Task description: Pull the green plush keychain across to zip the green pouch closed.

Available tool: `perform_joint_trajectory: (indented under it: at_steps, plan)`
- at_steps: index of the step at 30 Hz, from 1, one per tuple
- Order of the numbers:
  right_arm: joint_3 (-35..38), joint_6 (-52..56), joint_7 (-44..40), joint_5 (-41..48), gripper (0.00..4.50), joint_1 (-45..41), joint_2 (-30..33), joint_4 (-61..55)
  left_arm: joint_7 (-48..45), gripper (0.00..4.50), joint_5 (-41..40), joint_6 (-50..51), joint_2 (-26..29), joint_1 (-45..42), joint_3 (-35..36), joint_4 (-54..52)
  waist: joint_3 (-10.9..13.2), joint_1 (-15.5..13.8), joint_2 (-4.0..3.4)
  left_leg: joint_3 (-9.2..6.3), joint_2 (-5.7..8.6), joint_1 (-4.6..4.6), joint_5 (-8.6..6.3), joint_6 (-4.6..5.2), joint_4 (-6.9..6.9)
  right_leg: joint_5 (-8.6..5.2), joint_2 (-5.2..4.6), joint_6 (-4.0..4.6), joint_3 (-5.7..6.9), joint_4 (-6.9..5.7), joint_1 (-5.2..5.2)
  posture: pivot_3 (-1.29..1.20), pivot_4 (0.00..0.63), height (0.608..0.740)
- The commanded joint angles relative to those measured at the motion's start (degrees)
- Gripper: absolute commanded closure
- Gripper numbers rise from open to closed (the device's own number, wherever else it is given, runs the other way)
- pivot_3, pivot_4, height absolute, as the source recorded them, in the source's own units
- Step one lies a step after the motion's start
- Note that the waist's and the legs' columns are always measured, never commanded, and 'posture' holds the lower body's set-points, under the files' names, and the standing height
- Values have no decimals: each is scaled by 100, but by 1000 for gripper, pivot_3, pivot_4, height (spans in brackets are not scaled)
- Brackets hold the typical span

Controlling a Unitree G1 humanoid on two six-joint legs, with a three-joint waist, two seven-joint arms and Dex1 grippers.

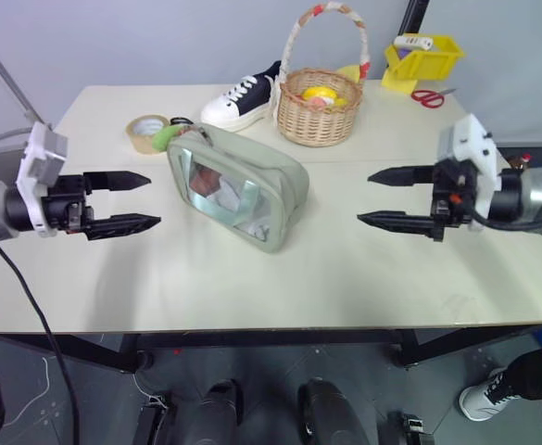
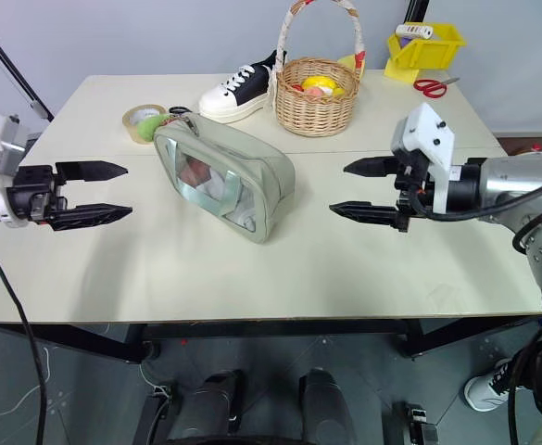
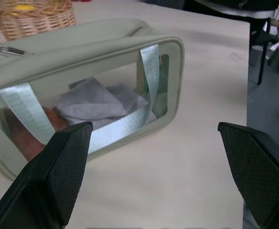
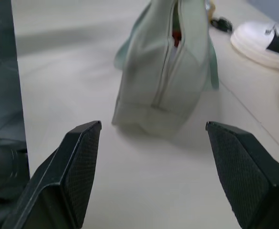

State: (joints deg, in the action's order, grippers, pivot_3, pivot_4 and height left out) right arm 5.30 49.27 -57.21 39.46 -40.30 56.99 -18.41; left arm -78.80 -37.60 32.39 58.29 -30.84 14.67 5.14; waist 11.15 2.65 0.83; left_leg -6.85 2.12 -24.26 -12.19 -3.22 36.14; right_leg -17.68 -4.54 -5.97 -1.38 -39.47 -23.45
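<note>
Two black-fingered hands, left (image 1: 122, 202) and right (image 1: 396, 197), are hovering spread and empty either side of the pale sage-green soft pouch (image 1: 238, 188) lying diagonally mid-worktop (image 1: 345, 269), its lime-green fuzzy plush keychain (image 1: 164, 137) sitting at the far end, nearer the left hand.

Green plush keychain (image 1: 164, 137) half hidden behind green pouch (image 1: 252, 190).

i see a pale sage-green pouch (image 1: 238, 185) with lighter green straps, a lime-green plush keychain (image 1: 164, 137) by a tan tape roll (image 1: 145, 133), a black-and-white shoe (image 1: 241, 100), a woven tan basket (image 1: 319, 109), a yellow bin (image 1: 423, 58) and red scissors (image 1: 430, 96).
</note>
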Motion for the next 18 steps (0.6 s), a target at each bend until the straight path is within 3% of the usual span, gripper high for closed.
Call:
perform_joint_trajectory:
  at_steps: [1,5,10,18]
  plan:
    - [-674,676,610,-152,862,-1234,-650,300,23,20,-437,165,-71,-467,366,120,0,16,0,-3,-2,0,0,0,0,1,1,2,1,0,0,0,150,695]
    - [-1602,1218,1072,-716,862,-2695,-1763,1449,-130,20,-402,109,-67,-652,284,362,0,43,-1,-4,-8,4,1,-1,-5,5,7,9,2,-1,-3,0,150,695]
    - [-2335,1086,1241,-1478,862,-4242,-3197,3401,-167,20,-432,82,-102,-818,348,581,-1,84,1,-2,-3,-30,3,-5,-12,5,14,8,-1,-16,-48,0,150,695]
    - [-2755,429,828,-2380,862,-5500,-4529,5906,-166,20,-507,130,15,-518,589,411,-3,137,5,6,9,-67,11,-17,2,6,12,7,-1,-63,-106,0,150,695]
